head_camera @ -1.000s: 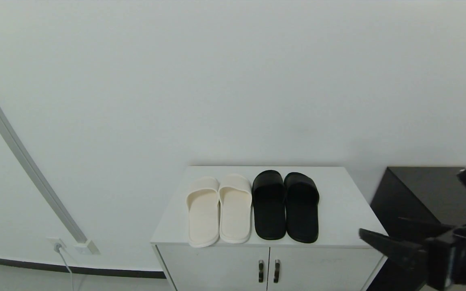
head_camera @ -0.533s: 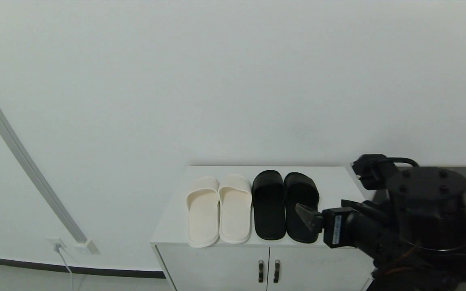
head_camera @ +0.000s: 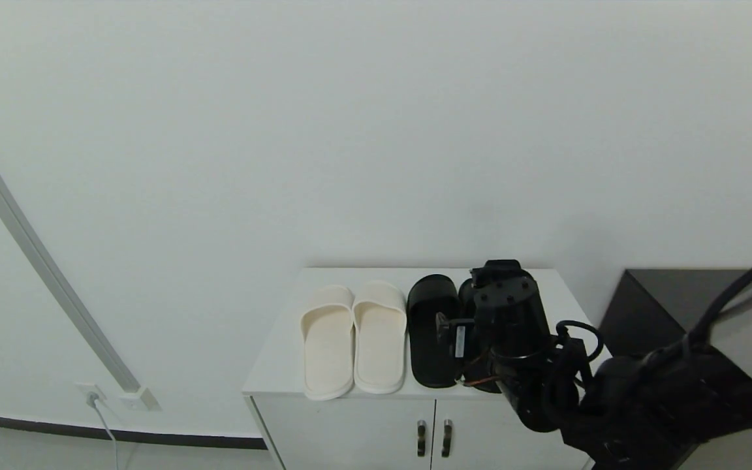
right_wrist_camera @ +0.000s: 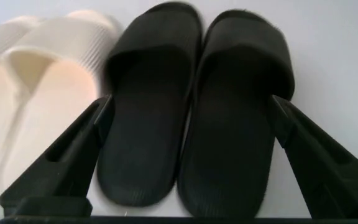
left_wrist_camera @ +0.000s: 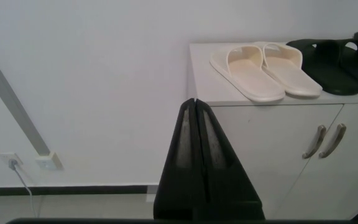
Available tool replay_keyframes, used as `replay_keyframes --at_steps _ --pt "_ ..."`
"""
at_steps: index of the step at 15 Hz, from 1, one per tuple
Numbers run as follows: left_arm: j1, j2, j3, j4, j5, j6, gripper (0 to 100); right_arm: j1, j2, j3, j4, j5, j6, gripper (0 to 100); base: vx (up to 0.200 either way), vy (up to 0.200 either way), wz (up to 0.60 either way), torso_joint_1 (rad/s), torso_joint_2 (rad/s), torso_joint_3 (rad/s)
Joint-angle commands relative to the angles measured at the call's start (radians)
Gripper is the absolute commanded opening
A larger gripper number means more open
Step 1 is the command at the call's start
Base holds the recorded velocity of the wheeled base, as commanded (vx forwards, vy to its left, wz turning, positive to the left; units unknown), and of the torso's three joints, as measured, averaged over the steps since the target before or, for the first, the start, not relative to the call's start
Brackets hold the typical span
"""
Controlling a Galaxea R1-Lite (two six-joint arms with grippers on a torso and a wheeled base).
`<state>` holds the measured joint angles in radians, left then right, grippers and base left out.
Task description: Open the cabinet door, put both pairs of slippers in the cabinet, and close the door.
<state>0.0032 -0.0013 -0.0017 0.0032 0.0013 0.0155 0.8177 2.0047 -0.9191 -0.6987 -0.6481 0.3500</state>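
A white cabinet [head_camera: 343, 424] stands against the wall with both doors shut; its two metal handles [head_camera: 433, 437] meet at the middle. On its top lie a cream pair of slippers [head_camera: 353, 339] and, to their right, a black pair [head_camera: 433, 333]. My right arm [head_camera: 513, 326] hangs over the black pair and hides most of the right-hand one. In the right wrist view my right gripper [right_wrist_camera: 189, 106] is open, its fingers either side of the black pair [right_wrist_camera: 191, 118], holding nothing. My left gripper [left_wrist_camera: 196, 102] is shut and empty, low and left of the cabinet [left_wrist_camera: 260, 143].
A black box-like unit [head_camera: 663, 294] stands right of the cabinet. On the wall at lower left are a socket [head_camera: 92, 393] with a cable and a slanted grey conduit [head_camera: 36, 254]. The cream slippers [right_wrist_camera: 30, 93] lie close beside the black pair.
My right arm has swung in from the lower right, leftward and down over the cabinet top, and now stands above the black slippers. The slippers and doors have not moved.
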Motion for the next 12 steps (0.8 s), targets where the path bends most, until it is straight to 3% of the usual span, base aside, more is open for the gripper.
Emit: replay_keyframes --at_steps 1,12 --pt "0.0 0.001 0.0 0.0 0.0 0.0 0 -0.049 0.131 -0.098 -0.008 -0.021 -0.017 100 0.0 0.0 0.0 0.0 0.0 0.0" --pt "0.0 0.001 -0.001 0.0 0.0 -0.003 0 -0.11 0.321 -0.296 -0.012 -0.022 -0.023 100 0.0 0.0 0.0 0.0 0.0 0.0"
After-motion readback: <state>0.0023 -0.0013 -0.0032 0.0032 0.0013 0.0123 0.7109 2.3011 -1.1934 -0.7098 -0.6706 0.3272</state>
